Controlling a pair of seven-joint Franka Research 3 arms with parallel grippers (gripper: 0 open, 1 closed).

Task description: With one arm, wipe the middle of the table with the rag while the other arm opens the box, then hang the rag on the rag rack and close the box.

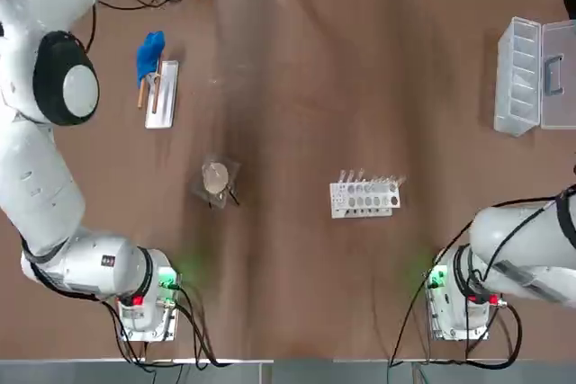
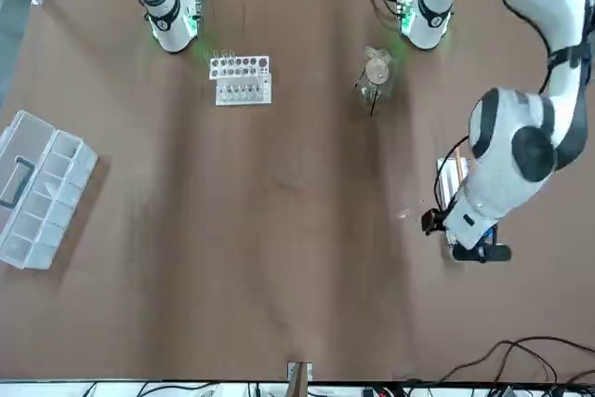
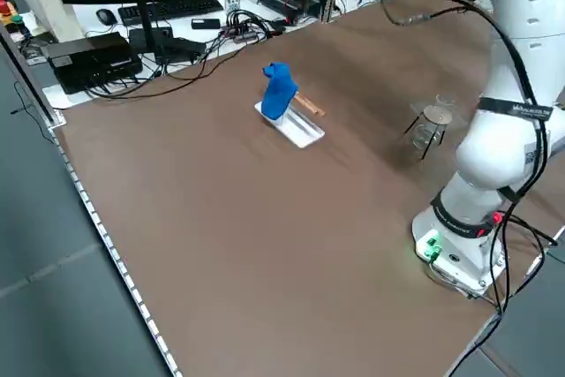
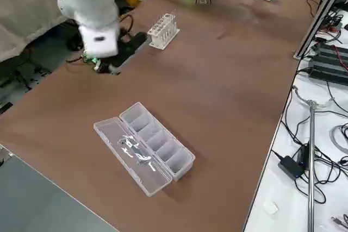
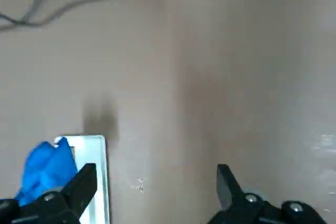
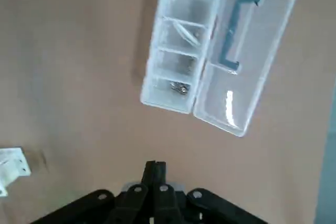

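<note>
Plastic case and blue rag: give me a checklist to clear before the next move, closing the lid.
- Blue rag hung on the rag rack: ok.
- Left gripper, above the tabletop near the rack, open and off the rag: ok.
- Right gripper shut with nothing in it, short of the plastic case: ok.
- Lid closed: not ok, it lies folded open on the tabletop.
- Test-tube rack off the lid: ok.
- Middle of the tabletop wiped: cannot tell.
</note>
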